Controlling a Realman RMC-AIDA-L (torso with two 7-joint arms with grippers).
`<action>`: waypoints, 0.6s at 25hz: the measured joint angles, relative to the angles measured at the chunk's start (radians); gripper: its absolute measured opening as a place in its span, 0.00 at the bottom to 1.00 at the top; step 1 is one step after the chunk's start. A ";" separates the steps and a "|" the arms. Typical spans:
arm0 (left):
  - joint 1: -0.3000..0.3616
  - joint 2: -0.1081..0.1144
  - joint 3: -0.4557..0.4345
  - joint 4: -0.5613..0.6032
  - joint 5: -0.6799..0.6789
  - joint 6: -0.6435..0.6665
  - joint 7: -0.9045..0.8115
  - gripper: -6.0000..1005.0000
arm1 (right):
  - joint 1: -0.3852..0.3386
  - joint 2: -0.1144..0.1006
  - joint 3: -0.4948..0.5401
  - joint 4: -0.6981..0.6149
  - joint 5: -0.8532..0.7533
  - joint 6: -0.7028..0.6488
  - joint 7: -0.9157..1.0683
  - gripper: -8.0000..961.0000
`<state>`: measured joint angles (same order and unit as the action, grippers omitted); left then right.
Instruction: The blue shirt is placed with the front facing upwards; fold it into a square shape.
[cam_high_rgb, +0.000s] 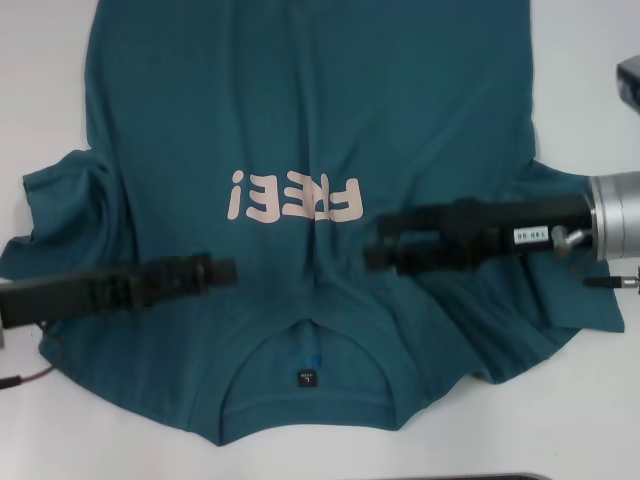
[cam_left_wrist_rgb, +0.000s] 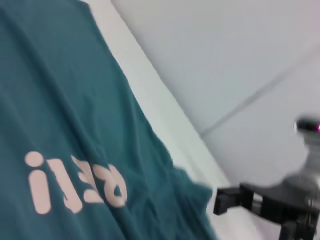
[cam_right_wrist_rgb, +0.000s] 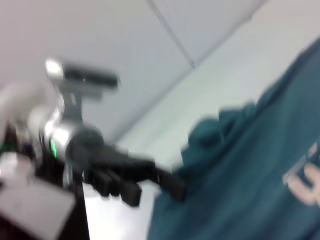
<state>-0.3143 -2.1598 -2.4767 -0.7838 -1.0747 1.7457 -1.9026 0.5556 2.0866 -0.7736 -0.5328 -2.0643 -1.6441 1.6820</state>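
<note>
The blue shirt (cam_high_rgb: 300, 120) lay spread front-up on the white table (cam_high_rgb: 40, 80), collar (cam_high_rgb: 305, 400) nearest the robot, its pink "FREE!" lettering (cam_high_rgb: 292, 195) mid-chest. At the left edge the sleeve (cam_high_rgb: 65, 205) was bunched, with bare table beyond it. The left gripper (cam_high_rgb: 225, 272) reached in over the shoulder area beside the collar; it was parted, not gripping cloth. The right gripper (cam_high_rgb: 378, 250) hovered over the opposite shoulder, likewise parted. The right sleeve (cam_high_rgb: 560, 310) lay rumpled, open table past it.
</note>
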 joint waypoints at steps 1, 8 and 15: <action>-0.001 0.001 -0.020 0.000 -0.006 0.008 -0.041 0.76 | -0.004 -0.002 0.001 0.009 0.033 0.000 0.015 0.92; -0.010 0.005 -0.121 0.006 -0.097 0.109 -0.180 0.76 | 0.011 -0.019 0.000 0.029 0.093 -0.034 0.193 0.92; -0.028 0.065 -0.229 0.133 -0.122 0.084 -0.267 0.76 | 0.004 -0.023 0.044 0.030 0.115 0.022 0.398 0.92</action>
<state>-0.3421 -2.0947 -2.7058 -0.6512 -1.1971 1.8292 -2.1692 0.5592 2.0634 -0.7300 -0.5031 -1.9494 -1.6223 2.0803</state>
